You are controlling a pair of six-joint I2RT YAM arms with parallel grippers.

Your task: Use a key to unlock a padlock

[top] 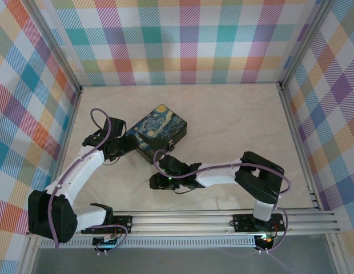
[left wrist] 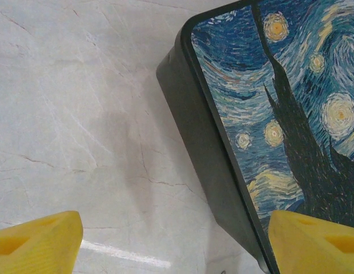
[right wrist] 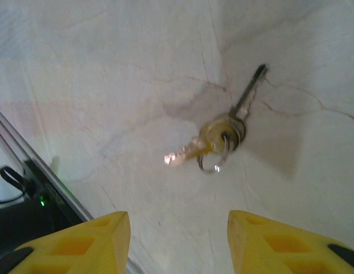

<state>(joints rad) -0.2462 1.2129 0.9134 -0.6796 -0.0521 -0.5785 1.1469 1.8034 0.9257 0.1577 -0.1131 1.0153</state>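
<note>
Two robot arms work a pale marble-patterned table (top: 234, 114) walled on three sides by plaid panels (top: 188, 40). The right gripper (right wrist: 177, 228) hangs with its yellow fingertips (right wrist: 80, 240) parted and nothing between them, pointed down at the key (right wrist: 185, 151). The key lies flat on bare tabletop just beyond the fingertips, its pale blade aimed toward the lower left. It shares a small ring (right wrist: 214, 162) with a darker second key (right wrist: 248, 91) that points the opposite way. Open table surrounds the bunch on every side. To the left in the right wrist view, the aluminium rail (right wrist: 45, 171) at the table's near edge cuts diagonally across, a green light (right wrist: 43, 201) glowing below it.

From overhead, the right gripper (top: 156, 182) sits near the front of the table, close to the near corner of the black starry-night box (top: 160, 130). The left gripper (top: 124, 144) stands at the box's left side. Its jaws are spread wide and clamp nothing. One yellow finger (left wrist: 37, 245) is over bare table and the other over the painted lid (left wrist: 291, 114), with the box's dark side wall running between them. The right half and far strip of the table lie open.
</note>
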